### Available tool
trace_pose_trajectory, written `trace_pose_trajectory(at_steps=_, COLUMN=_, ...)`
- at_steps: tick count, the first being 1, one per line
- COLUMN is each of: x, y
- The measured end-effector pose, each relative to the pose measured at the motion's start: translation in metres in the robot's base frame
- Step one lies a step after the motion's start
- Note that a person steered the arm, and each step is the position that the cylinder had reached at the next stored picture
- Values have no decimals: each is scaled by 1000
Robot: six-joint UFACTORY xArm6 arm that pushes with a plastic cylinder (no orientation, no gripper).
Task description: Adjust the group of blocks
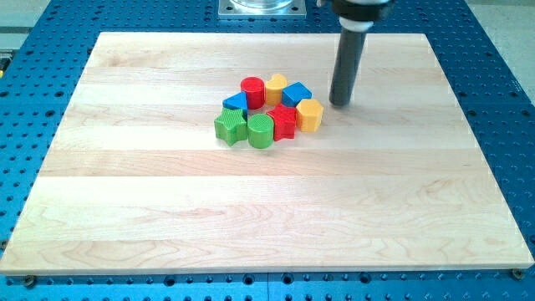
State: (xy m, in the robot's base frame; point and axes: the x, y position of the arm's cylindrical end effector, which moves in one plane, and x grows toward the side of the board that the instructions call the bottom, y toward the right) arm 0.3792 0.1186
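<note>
In the camera view, the group of blocks sits a little above the middle of the pale wooden worktop point(167, 217), packed so closely that most pieces touch a neighbour. Along the view's top of the cluster stand a red cylinder point(252, 89), a yellow heart-like block point(276, 88) and a blue cube-like block point(297, 94); a blue wedge-shaped block point(236, 102) lies at the view's left of these. Below come a green star point(230, 125), a green cylinder point(261, 130), a red star-like block point(283, 121) and, at the view's right edge of the group, a yellow hexagonal block point(309, 114). My tip point(340, 103) rests on the board just to the view's right of the blue cube-like block and the yellow hexagonal block — near, yet apart from both, as far as I can tell. There are no jaws on this arm, only the dark rod, so nothing is clamped or parted. The blocks look small, stiff and light, and I judge they will slide readily on the smooth wood; a push on one will likely carry into those it touches, and the round ones may roll aside. With no hold to take, contact belongs low on a flat outer face — the yellow hexagonal block's right side seems the nearest.
</note>
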Motion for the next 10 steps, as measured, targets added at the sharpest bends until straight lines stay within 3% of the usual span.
trace_pose_trajectory(at_steps=1, x=26, y=-21)
trace_pose_trajectory(at_steps=3, x=27, y=-78)
trace_pose_trajectory(at_steps=4, x=35, y=-51)
trace_pose_trajectory(at_steps=5, x=94, y=-118)
trace_pose_trajectory(at_steps=7, x=95, y=-158)
trace_pose_trajectory(at_steps=8, x=110, y=-215)
trace_pose_trajectory(at_steps=9, x=81, y=-169)
trace_pose_trajectory(at_steps=10, x=81, y=-203)
